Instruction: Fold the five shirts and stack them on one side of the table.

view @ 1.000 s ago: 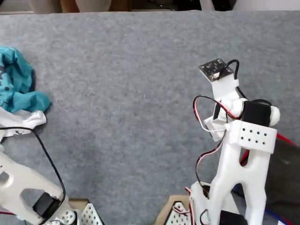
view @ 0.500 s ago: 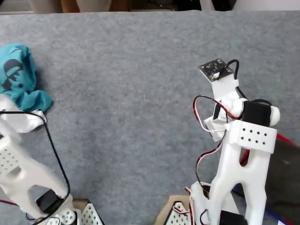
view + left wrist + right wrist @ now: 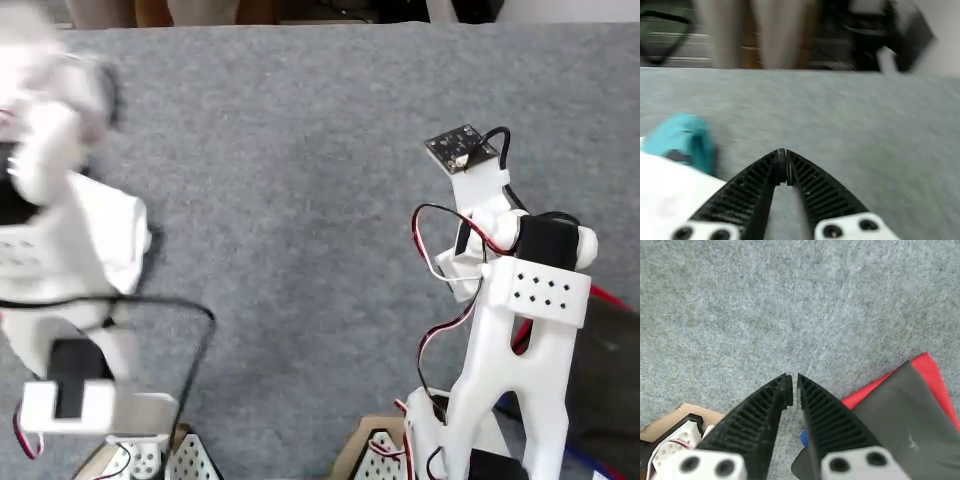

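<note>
Teal shirt [image 3: 684,142] near left end effector [image 3: 782,167]

Left arm [image 3: 70,230] in the high view is one big blur, and it hides the left edge of the counter [image 3: 300,150]. From the left wrist, the teal shirt [image 3: 685,142] is smeared and the white cloth [image 3: 670,200] runs off frame. From the right wrist, the red shirt [image 3: 926,362] and dark grey shirt [image 3: 905,425] are cut off at the edge, and the blue scrap [image 3: 802,438] is too small to tell.
</note>
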